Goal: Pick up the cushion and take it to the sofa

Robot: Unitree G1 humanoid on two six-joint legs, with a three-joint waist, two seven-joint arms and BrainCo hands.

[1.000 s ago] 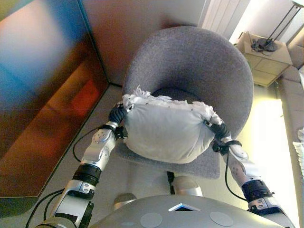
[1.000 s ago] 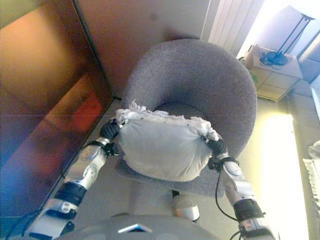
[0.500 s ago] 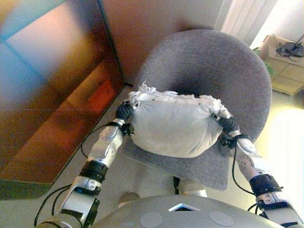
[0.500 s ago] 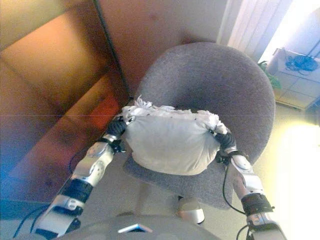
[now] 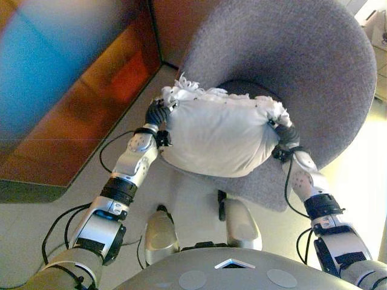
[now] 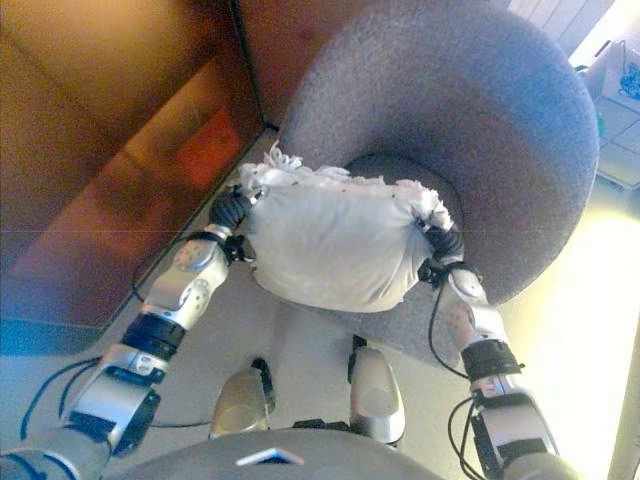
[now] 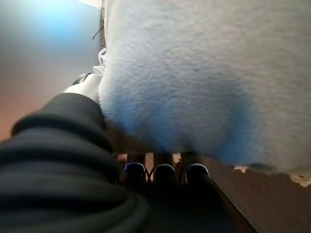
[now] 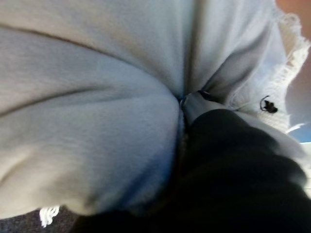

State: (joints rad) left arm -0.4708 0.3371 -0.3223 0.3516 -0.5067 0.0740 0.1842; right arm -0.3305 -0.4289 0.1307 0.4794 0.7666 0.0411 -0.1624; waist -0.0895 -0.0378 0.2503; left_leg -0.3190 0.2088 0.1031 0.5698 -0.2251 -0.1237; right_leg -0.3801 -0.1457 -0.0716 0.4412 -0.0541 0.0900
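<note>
A white cushion [image 5: 217, 136] with a frilled edge hangs between my two hands, in front of the seat of a grey round-backed chair [image 5: 290, 54]. My left hand [image 5: 156, 113] clasps its left end. In the left wrist view the fingertips [image 7: 165, 172] curl under the cushion [image 7: 204, 73] and the thumb [image 7: 85, 86] lies against its side. My right hand [image 5: 284, 134] grips the right end. In the right wrist view its thumb [image 8: 194, 104] digs into the cushion [image 8: 87, 97] and puckers the cloth; its fingers are hidden behind the fabric.
A glossy brown wooden panel [image 5: 72, 109] runs along the left, close to my left arm. The chair's seat edge [image 5: 266, 187] lies just below and behind the cushion. A pale side table [image 6: 625, 90] shows at the top right edge. Light floor [image 5: 36, 223] lies below.
The whole picture has shifted, so the camera has moved: the chair and panel now sit closer and more to the right. The cushion stays held between both hands in the same grip.
</note>
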